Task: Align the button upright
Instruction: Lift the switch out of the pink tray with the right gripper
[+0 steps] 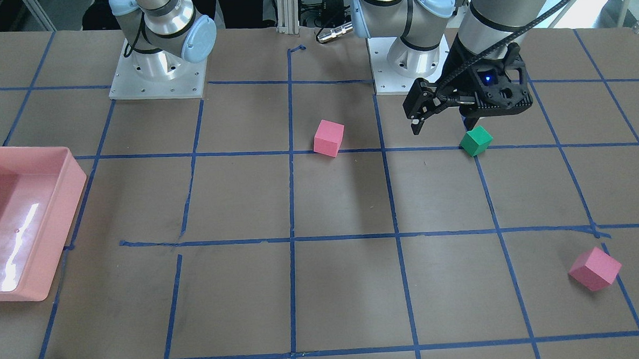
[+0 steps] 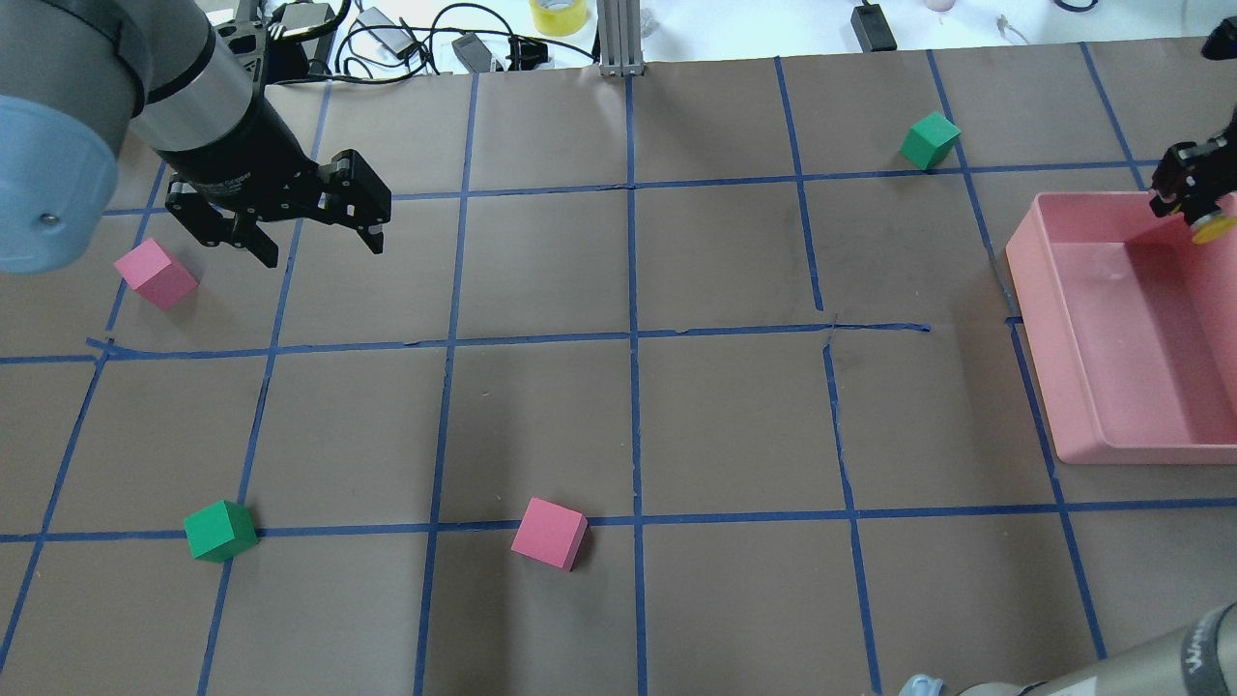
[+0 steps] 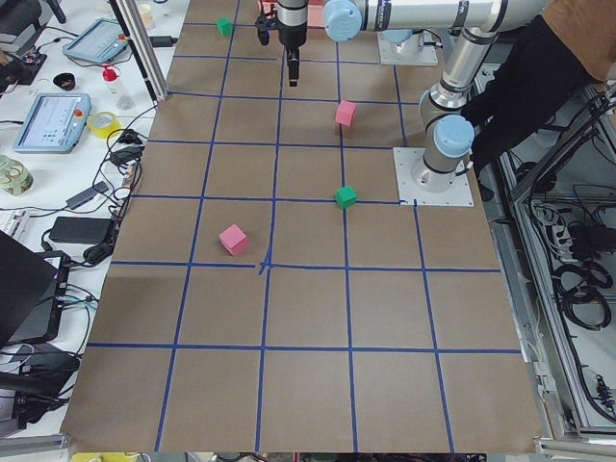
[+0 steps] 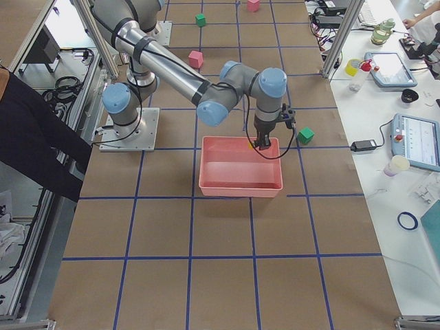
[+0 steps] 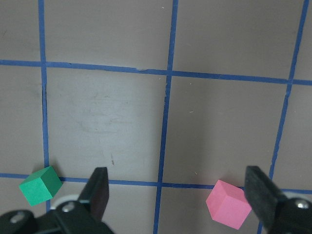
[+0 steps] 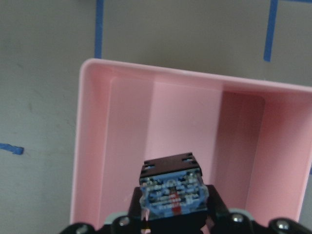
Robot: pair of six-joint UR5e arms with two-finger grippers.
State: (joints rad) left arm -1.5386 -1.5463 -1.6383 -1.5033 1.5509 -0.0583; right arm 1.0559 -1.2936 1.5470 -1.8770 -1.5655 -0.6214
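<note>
pink cubes (image 2: 156,275) (image 2: 549,533): 2 | green cubes (image 2: 220,531) (image 2: 930,141): 2 | pink tray (image 2: 1039,329): 1 | button (image 2: 1211,227): 1

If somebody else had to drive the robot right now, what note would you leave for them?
Left gripper: open, empty, above the table.
Right gripper: shut on the button, over the pink bin.
Done: button picked up.
Left: set it down upright, yellow cap on top, then let go.
</note>
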